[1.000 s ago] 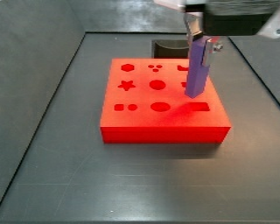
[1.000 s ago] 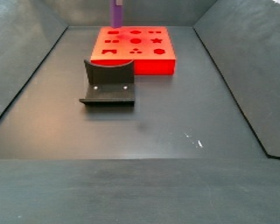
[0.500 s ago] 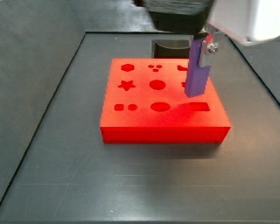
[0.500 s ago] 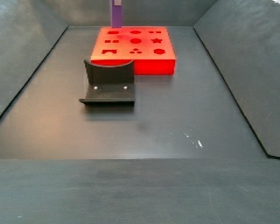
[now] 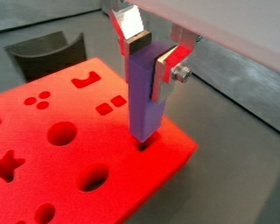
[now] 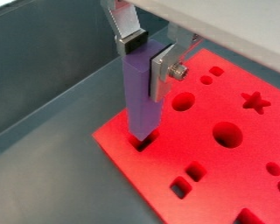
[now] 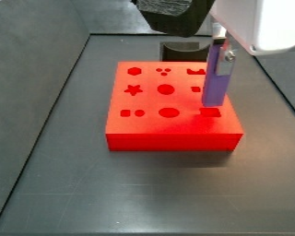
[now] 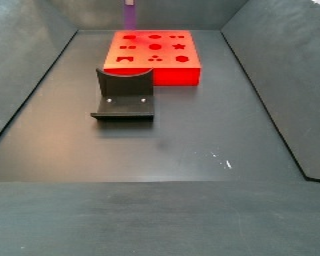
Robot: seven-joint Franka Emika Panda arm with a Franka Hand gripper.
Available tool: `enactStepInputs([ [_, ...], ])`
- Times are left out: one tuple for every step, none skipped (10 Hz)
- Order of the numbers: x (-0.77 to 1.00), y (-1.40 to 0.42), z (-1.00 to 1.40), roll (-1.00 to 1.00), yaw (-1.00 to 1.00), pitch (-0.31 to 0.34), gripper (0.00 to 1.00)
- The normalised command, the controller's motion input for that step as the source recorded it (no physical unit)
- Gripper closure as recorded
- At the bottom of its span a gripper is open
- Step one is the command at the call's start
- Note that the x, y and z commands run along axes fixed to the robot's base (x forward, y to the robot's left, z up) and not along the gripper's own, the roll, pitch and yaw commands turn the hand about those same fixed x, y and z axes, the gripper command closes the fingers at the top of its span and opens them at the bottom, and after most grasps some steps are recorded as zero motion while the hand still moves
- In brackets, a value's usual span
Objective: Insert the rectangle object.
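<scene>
Gripper (image 5: 147,54): positioned above a corner of the red block; silver fingers (image 6: 132,24) clamped on the upper end of the rectangle object, one on each broad face. Also shown in a side view (image 7: 219,51), beneath the white wrist housing.

Rectangle object (image 5: 146,94): slim purple-blue bar, held upright. Lower end hovers above a small rectangular hole near the block's corner in both wrist views (image 6: 140,101); it has not yet entered. In a side view (image 7: 214,78) it stands over the block's right-hand side, its foot above the dark slot near the front right corner. In a side view (image 8: 131,15) only a short purple length shows behind the block's far edge.

Red block (image 7: 172,106): flat, square, resting on the bench (image 7: 64,175). Top face carries shaped holes: hexagon, star, circles, ovals, small squares.

Holder (image 8: 124,96): dark grey, curved, standing on the bench near the block, apart from it; seen also in a wrist view (image 5: 43,52) beyond the block's far edge.

Bench walls (image 8: 23,90): dark grey, sloping, enclosing the work area.
</scene>
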Motion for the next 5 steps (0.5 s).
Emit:
enactStepInputs([
  [0.25,0.00,-0.11,0.19,-0.31,0.259,1.00],
  [0.15,0.00,-0.14,0.19,-0.47,0.293,1.00],
  [0.12,0.00,-0.10,0.17,-0.49,0.286,1.00],
  [0.20,-0.04,-0.04,0.08,-0.41,0.234,1.00],
  [0.17,-0.06,-0.01,0.01,-0.22,0.180,1.00],
])
